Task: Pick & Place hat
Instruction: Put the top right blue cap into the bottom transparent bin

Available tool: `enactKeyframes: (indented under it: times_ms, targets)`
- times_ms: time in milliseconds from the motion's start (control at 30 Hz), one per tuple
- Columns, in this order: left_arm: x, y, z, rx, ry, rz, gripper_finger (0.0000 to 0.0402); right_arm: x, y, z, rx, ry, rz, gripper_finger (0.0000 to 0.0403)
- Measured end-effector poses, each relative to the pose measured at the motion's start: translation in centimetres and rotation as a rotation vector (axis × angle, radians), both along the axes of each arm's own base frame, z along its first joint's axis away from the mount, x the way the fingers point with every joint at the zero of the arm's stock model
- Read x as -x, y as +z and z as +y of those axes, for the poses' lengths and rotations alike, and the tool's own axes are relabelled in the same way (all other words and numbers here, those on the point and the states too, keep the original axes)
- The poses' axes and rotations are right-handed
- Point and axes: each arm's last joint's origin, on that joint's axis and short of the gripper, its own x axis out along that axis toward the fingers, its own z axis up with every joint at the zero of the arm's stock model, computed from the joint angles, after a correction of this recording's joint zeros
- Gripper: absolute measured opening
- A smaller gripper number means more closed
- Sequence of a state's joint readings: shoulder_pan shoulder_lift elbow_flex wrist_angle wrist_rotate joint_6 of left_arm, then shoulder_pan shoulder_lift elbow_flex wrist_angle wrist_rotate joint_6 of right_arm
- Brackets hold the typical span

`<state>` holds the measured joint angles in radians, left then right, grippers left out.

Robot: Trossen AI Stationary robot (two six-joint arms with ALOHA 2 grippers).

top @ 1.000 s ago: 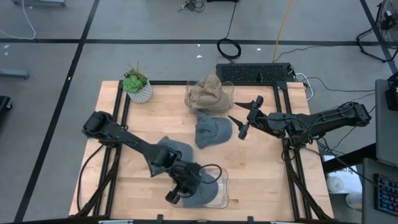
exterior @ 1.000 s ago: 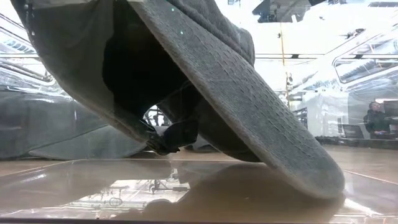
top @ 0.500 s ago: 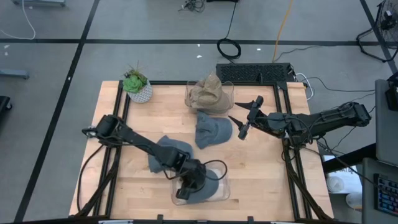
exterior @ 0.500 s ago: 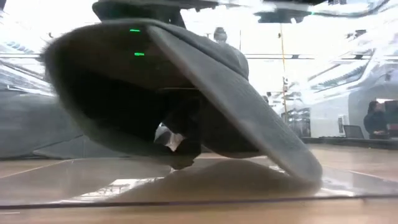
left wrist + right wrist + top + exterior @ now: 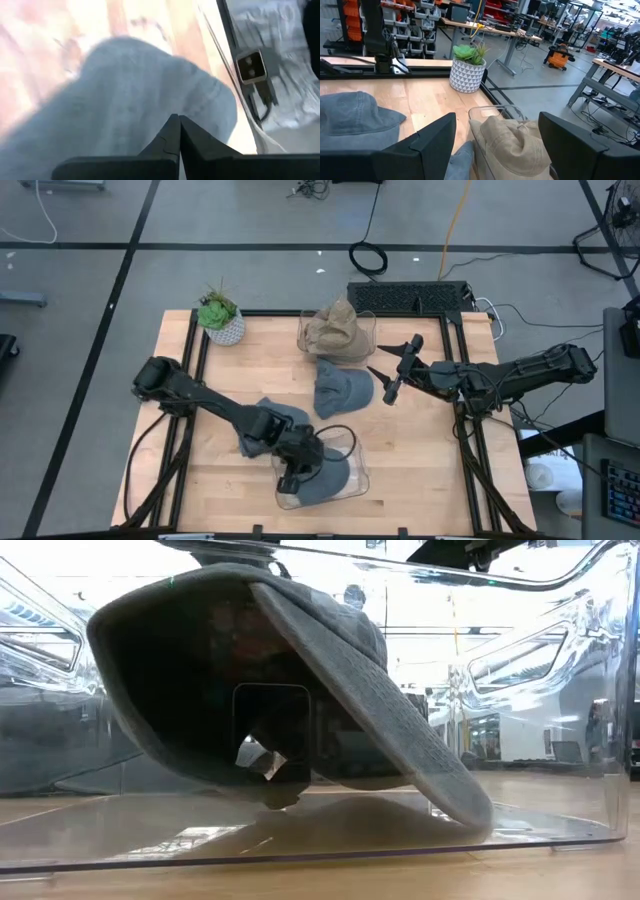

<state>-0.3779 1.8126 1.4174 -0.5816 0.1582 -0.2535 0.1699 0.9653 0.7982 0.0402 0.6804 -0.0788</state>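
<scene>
A grey hat sits inside a clear bin near the table's near edge. In the low view the grey hat is tilted, and its brim tip rests on the bin floor. My left gripper is shut on this hat, and the left wrist view shows the shut left gripper against grey cloth. My right gripper waits open above the table's right half, touching nothing. In the right wrist view the right gripper faces a tan hat. My left gripper is shut on the grey hat's cloth, reaching in from the table's left side and slanting down. The hat itself hides which part is pinched. The hat hangs tilted in the hold, its crown side raised and its brim tip on the bin floor.
A second grey hat lies under my left arm, and a third lies mid-table. A tan hat fills another clear bin at the far edge. A potted plant stands at the far left corner. Bare wood lies at the right.
My left gripper has shifted with the grey hat in the clear bin. The hat has moved a little away from the table's near edge. Its brim tip still rests on the bin floor, and its crown side stays raised. The right arm has kept still.
</scene>
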Motion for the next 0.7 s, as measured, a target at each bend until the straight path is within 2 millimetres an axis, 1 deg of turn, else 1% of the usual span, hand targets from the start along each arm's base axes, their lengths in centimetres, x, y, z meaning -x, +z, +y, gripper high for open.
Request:
enactKeyframes:
  times_ms: [33,167,267,333,433,533,700]
  targets:
    - [0.1,0.5,0.1,-0.002,0.009,-0.025,0.0000,0.0,0.0,0.0,0.000,0.000,0.000,0.0272]
    - [-1.0,2.1,0.8,0.023,0.033,-0.082,0.0000,0.0,0.0,0.0,0.000,0.000,0.002,0.0272]
    - [-2.4,2.6,1.0,0.050,0.021,-0.087,0.0000,0.0,-0.1,0.0,-0.005,-0.002,0.002,0.0272]
    - [-3.0,2.3,1.0,0.036,0.021,-0.057,0.0000,0.0,-0.1,0.0,-0.004,-0.004,0.006,0.0272]
    - [-4.2,2.3,0.7,0.026,-0.007,-0.082,0.0000,0.0,-0.2,0.0,-0.003,-0.004,0.013,0.0272]
    - [-5.3,1.8,0.3,0.020,-0.030,-0.105,0.0000,0.0,-0.1,0.0,-0.003,-0.004,0.010,0.0272]
    - [-6.2,-1.0,0.2,0.033,-0.027,-0.011,0.0000,0.0,-0.1,0.0,-0.005,-0.004,0.004,0.0272]
